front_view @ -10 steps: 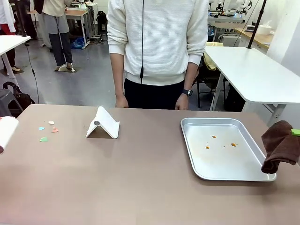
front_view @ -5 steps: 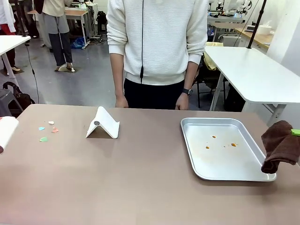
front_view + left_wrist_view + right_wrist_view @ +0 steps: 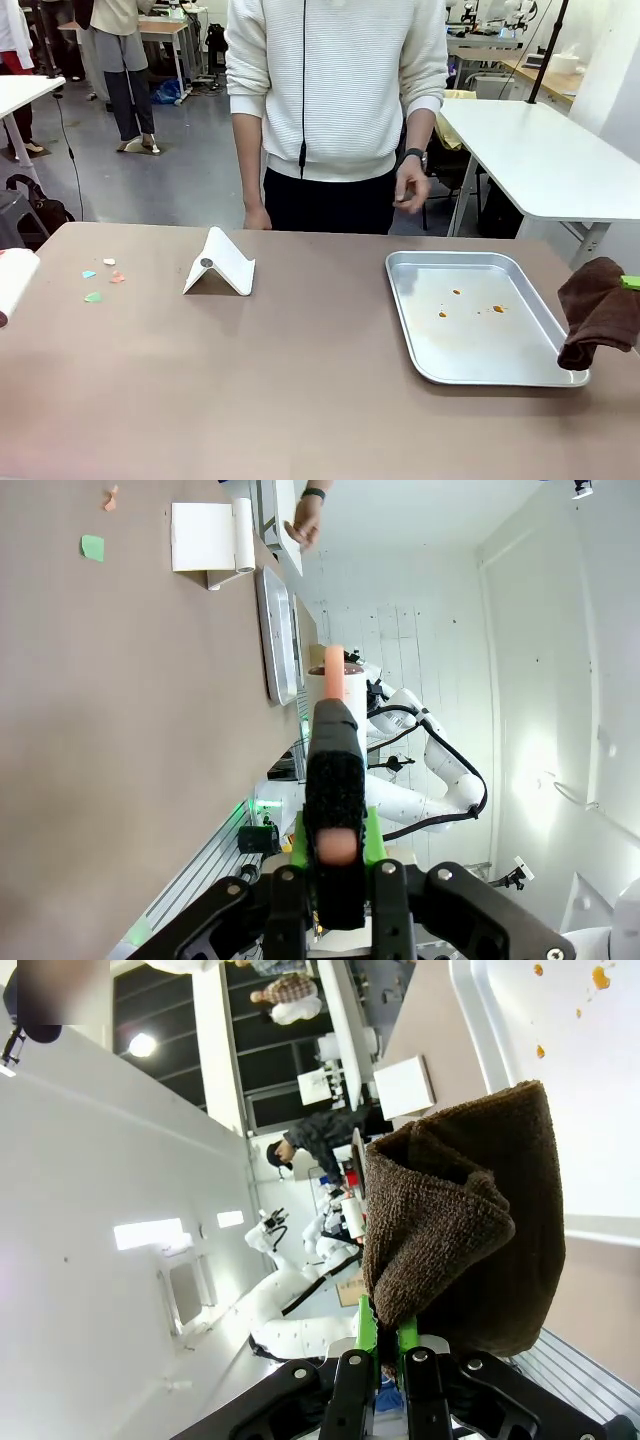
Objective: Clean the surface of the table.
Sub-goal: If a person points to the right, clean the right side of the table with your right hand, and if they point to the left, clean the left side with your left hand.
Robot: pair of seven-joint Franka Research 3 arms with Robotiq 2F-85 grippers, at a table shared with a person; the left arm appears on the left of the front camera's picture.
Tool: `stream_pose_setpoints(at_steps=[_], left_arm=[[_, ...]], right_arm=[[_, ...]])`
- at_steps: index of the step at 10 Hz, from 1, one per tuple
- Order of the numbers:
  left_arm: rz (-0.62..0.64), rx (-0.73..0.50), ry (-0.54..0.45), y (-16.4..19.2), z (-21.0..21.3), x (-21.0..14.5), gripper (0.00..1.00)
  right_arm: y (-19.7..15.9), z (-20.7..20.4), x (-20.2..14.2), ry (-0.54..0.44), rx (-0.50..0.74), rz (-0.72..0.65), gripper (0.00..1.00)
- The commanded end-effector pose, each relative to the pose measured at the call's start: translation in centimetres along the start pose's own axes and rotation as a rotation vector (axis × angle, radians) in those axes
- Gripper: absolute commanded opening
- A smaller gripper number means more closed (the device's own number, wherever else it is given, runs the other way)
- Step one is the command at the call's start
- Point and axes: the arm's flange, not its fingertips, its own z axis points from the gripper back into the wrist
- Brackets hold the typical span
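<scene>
Left gripper (image 3: 335,848) clenched on black-handled roller (image 3: 333,770); right gripper (image 3: 385,1338) grasping brown cloth (image 3: 598,312) by tray (image 3: 450,256) on table (image 3: 250,380)

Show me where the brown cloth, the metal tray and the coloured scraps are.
Cloth (image 3: 598,310): front view, middle of its hanging folds.
Tray (image 3: 470,345): front view, bare floor near the front rim.
Scraps (image 3: 93,297): front view, the green one.
</scene>
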Motion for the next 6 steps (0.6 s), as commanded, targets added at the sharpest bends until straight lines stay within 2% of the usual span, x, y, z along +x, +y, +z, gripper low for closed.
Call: stream_pose_setpoints(at_steps=[1,6], left_arm=[[-0.005,0.004,0.008,-0.48,-0.06,-0.11,0.00],[-0.005,0.004,0.008,-0.48,-0.06,-0.11,0.00]], right_arm=[[0.41,0.17,-0.51,0.006,0.009,0.005,0.00],[0.41,0.17,-0.51,0.006,0.009,0.005,0.00]])
